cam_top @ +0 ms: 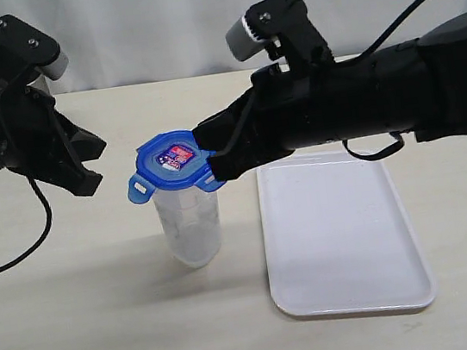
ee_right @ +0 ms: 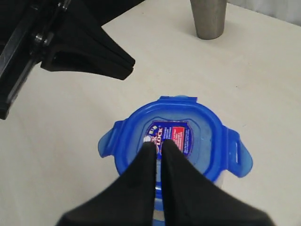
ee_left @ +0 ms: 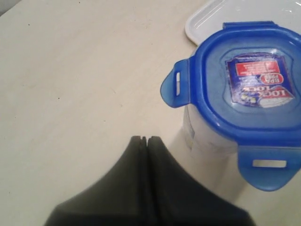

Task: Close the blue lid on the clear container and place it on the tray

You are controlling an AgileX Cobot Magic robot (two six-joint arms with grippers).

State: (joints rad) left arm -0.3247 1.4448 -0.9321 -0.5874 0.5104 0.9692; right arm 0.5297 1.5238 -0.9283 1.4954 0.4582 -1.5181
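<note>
The right gripper (ee_right: pixel 158 143), fingers pinched together empty, is reaching over the blue lid (cam_top: pixel 172 160) atop the clear container (cam_top: pixel 191 229); the left gripper (ee_left: pixel 143 139), likewise closed, is hovering nearby.

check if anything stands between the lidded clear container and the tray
Nothing visible does. The clear container, with the blue lid on top, stands beside the tray, with only bare table between them. The shut right tool is over the lid, not in that gap.
</note>
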